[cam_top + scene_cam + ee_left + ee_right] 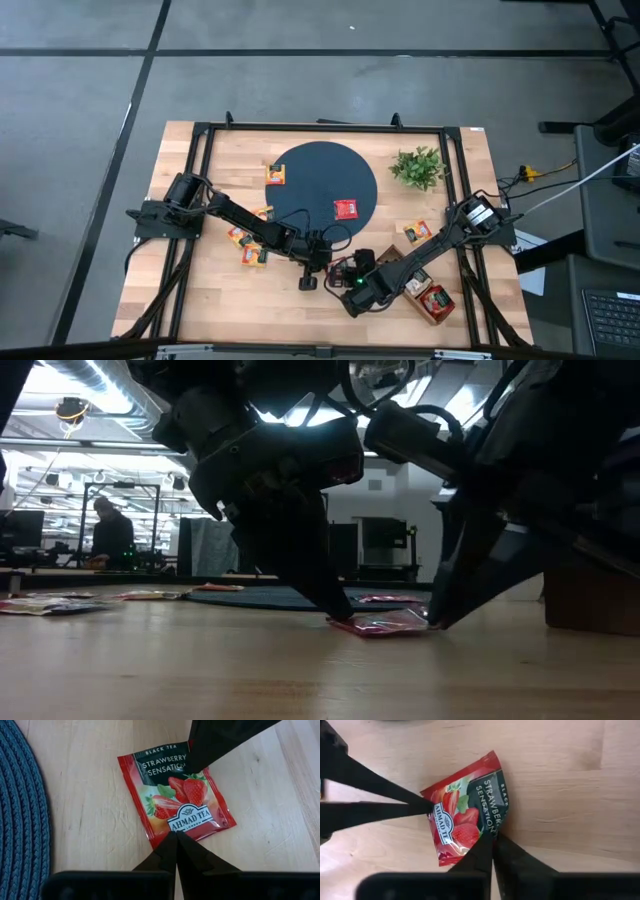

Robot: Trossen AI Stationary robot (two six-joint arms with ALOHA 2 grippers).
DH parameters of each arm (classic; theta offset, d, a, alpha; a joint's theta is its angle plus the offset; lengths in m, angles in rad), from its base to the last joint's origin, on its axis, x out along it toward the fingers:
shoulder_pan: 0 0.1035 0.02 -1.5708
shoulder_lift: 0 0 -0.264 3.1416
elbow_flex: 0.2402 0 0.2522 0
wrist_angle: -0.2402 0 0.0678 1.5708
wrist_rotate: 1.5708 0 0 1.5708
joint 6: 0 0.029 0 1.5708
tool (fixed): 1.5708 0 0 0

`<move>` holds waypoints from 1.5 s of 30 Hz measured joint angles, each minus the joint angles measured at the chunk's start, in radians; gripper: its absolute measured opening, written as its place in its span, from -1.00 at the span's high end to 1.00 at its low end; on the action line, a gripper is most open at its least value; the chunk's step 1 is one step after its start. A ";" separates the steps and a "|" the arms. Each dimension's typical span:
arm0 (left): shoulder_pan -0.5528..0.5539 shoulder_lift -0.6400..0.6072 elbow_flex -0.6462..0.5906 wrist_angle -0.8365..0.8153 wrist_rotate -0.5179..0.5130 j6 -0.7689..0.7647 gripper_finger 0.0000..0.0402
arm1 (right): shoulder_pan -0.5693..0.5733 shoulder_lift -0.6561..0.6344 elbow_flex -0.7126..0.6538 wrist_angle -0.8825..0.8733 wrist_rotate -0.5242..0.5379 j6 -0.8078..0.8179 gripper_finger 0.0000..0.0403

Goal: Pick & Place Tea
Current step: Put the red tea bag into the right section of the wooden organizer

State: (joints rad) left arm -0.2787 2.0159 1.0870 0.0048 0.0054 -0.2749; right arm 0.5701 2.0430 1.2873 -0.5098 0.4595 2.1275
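A red strawberry tea packet [175, 795] lies flat on the bare wood, close to the table's near edge. My left gripper [175, 836] is shut, its tips at the packet's logo edge. My right gripper [492, 837] is also shut, its tips at the opposite edge with the dark band. In the low view the left gripper [338, 612] and the right gripper [436, 622] slant down onto the packet [385, 626] from either side. More tea packets lie on and around the dark round mat [325, 190]. My left gripper touches the packet's logo edge [182, 827] with its shut fingertips, slanting down from the table's left. The packet rests on the wood. Whether the tips press the edge or pinch it, I cannot tell. My right gripper meets the dark-band edge [492, 822] with its shut fingertips, slanting down from the table's right. That end of the packet [420, 618] looks slightly raised off the wood. Whether it is pinched or pressed does not show.
A wooden tray [405, 268] with red packets [437, 303] lies right of the grippers. The green plant [418, 167] stands at the far right. Loose packets: one red [346, 208] on the mat, one orange [275, 174] at its edge, several at left [248, 245].
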 joint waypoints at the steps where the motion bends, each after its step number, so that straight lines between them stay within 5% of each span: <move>1: 0.000 0.000 0.000 0.000 0.000 0.000 0.97 | 0.000 0.000 0.000 0.000 0.001 -0.009 0.96; 8: 0.004 -0.058 -0.008 -0.073 0.095 0.000 0.95 | 0.000 0.000 0.012 0.016 0.002 -0.039 0.98; 17: 0.029 -0.274 -0.006 -0.234 0.037 0.026 0.94 | 0.003 0.000 0.045 -0.013 -0.014 -0.100 0.98; 30: 0.074 -0.520 -0.003 -0.335 -0.049 0.027 0.94 | 0.037 -0.056 0.370 -0.382 -0.146 -0.347 0.99; 38: 0.085 -0.534 -0.003 -0.359 -0.039 0.025 0.97 | 0.198 -0.070 0.638 -0.829 -0.152 -0.095 0.99; 45: 0.083 -0.534 -0.003 -0.378 -0.038 0.024 0.95 | 0.374 -0.071 0.766 -1.007 -0.294 0.124 0.99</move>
State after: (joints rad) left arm -0.1955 1.4818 1.0843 -0.3733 -0.0326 -0.2504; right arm 0.9442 1.9719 2.0531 -1.5164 0.1652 2.2510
